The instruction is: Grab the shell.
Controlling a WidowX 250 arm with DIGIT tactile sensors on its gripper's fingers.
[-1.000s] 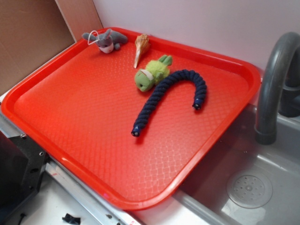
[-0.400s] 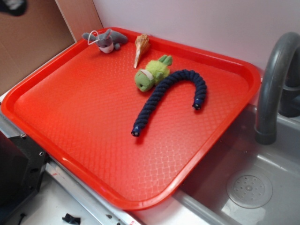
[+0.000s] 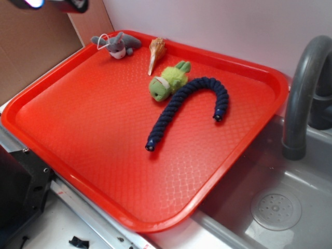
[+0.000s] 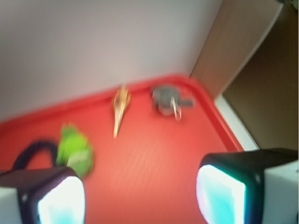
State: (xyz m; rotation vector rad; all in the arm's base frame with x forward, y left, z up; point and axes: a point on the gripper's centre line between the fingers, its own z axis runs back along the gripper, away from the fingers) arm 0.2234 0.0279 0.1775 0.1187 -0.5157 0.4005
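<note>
Gripper (image 4: 140, 196): its two pads stand wide apart at the bottom of the wrist view, nothing between them. In the exterior view only a sliver of it shows at the top left corner of the picture, above and outside the tray's far left corner.

Red tray (image 3: 78, 171): one, lying on the surface beside a grey sink (image 3: 290, 207). The near half of the tray is bare.

Contents, counted near to far:
- One dark blue rope (image 3: 189, 106), curved like a hook, about mid-tray.
- One green plush (image 3: 167, 80), touching the rope's far side.
- One shell (image 3: 155, 52), slender, pale tip pointing toward the near edge, close to the far edge of the tray and just beyond the green plush (apart from it, as far as can be told).
- One grey plush animal (image 3: 118, 44) in the far left corner, near the shell but apart from it.

Progress: judged as early approach. The shell lies untouched; descent, alignment over it and closing all remain.
</note>
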